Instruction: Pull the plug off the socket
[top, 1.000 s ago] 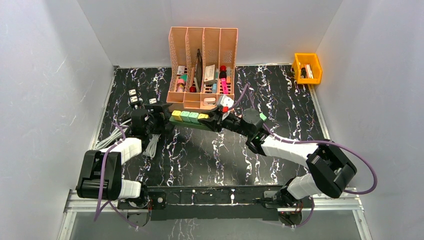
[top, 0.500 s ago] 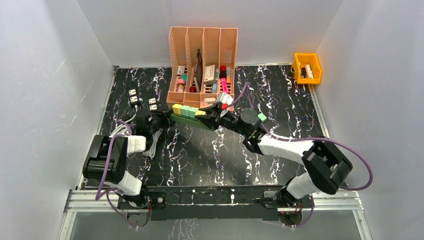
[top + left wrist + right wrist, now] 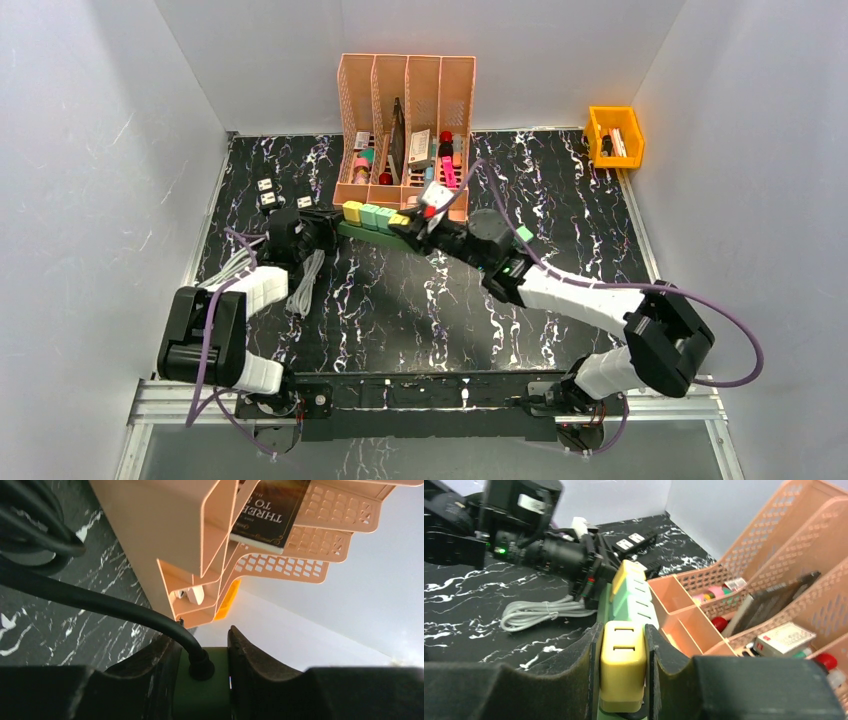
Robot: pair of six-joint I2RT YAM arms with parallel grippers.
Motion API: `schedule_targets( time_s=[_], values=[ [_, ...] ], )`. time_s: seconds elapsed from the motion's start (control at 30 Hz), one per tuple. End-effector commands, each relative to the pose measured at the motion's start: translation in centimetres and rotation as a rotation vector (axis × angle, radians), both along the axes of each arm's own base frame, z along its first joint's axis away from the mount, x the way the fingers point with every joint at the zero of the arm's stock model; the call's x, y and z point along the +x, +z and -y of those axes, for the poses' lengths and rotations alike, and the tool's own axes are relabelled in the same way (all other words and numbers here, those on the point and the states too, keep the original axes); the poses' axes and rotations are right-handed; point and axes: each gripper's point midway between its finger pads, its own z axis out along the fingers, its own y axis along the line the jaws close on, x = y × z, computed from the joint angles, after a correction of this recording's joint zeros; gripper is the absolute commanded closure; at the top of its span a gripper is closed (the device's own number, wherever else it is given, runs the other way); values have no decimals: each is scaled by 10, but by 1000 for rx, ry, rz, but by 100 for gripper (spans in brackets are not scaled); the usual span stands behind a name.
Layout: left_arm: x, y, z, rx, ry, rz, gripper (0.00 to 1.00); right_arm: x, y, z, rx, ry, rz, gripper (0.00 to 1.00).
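Two grips now on one item.

- **Left gripper** [image 3: 202,649]: gaping a second ago, now clenched on the socket strip [image 3: 372,232] at its 9 o'clock end, where the black cable [image 3: 100,605] enters.
- **Right gripper** [image 3: 623,630]: clamped as before on the yellow plug [image 3: 623,666], seated at the 3 o'clock end.
- **Strip:** shifted toward 12 o'clock, just beside the file rack [image 3: 405,130].
- **Status:** strip braced, so the pull looks ready to begin.

A dark book cover [image 3: 267,507] in the peach perforated plastic file organiser [image 3: 295,565], at the far middle of the table, bore pale capitals, upside down: "THRE…" and "TO" on a second line. Other labels were too small to read.
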Motion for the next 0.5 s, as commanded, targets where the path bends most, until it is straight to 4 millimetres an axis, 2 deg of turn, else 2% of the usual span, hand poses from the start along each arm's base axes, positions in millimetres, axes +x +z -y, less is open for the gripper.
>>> schedule_targets(
  time_s=[0.0, 0.07, 0.1, 0.13, 0.17, 0.2, 0.27, 0.3, 0.33, 0.4, 0.43, 0.47],
  values=[
    [1, 13, -20, 199, 14, 52, 100, 29, 63, 18, -18, -251, 257, 100],
    [3, 20, -26, 240, 22, 75, 100, 17, 61, 29, 117, 49, 39, 100],
    [4, 23, -28, 257, 25, 83, 100, 8, 69, 36, 199, 182, -50, 100],
    [5, 27, -31, 273, 28, 93, 100, 1, 78, 37, 254, 279, -92, 100],
    [7, 29, -33, 293, 31, 103, 100, 2, 73, 33, 230, 310, -137, 100],
    [8, 32, -35, 303, 37, 110, 100, 12, 60, 26, 161, 265, -151, 100],
    [11, 36, -39, 317, 47, 120, 100, 40, 35, 17, -39, -13, -84, 100],
    [12, 38, -40, 323, 50, 126, 100, 45, 34, 17, -58, -109, -59, 100],
    [13, 39, -43, 329, 56, 128, 100, 43, 41, 23, 23, -86, -123, 100],
    [13, 41, -47, 348, 64, 133, 100, 27, 73, 51, 311, 179, -281, 100],
    [13, 42, -49, 354, 70, 134, 100, 17, 86, 61, 413, 298, -304, 100],
    [13, 43, -51, 359, 73, 135, 100, 11, 86, 62, 425, 378, -332, 100]
  ],
)
